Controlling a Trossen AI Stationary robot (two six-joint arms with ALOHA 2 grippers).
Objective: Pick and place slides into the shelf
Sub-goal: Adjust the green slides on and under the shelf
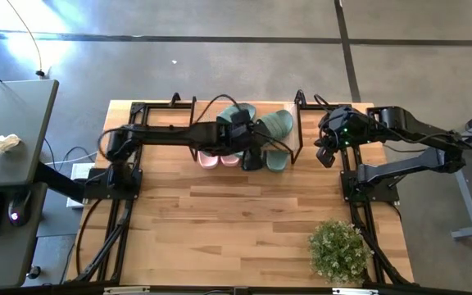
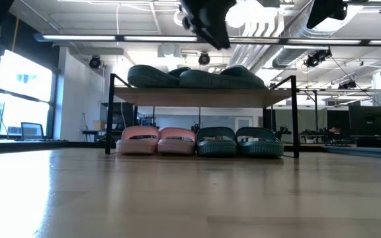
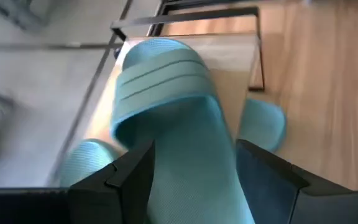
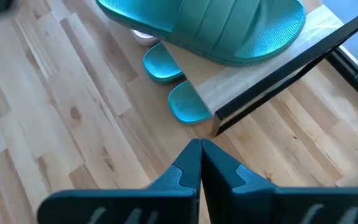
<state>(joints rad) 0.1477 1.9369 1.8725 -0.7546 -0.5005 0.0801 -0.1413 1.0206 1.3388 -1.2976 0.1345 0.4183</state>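
The shelf [image 2: 197, 96] stands at the table's far edge. Two sage-green slides [image 2: 154, 76] [image 2: 223, 77] lie flat on its plank top. On its lower tier sit two pink slides [image 2: 137, 141] [image 2: 176, 141] and two green ones [image 2: 215, 141] [image 2: 259, 141]. My left gripper [image 1: 244, 135] hovers open above the top tier. In the left wrist view its fingers [image 3: 129, 177] frame the heel end of a green slide [image 3: 173, 112] without touching it. My right gripper [image 4: 199, 147] is shut and hangs over bare table beside the shelf's right end [image 1: 300, 131].
A potted plant [image 1: 337, 250] stands near the table's near right corner. Bare tabletop [image 1: 236, 221] stretches in front of the shelf. Heels of the lower-tier green slides [image 4: 188, 102] stick out past the plank edge. A desk [image 1: 6, 139] sits beyond the table's left side.
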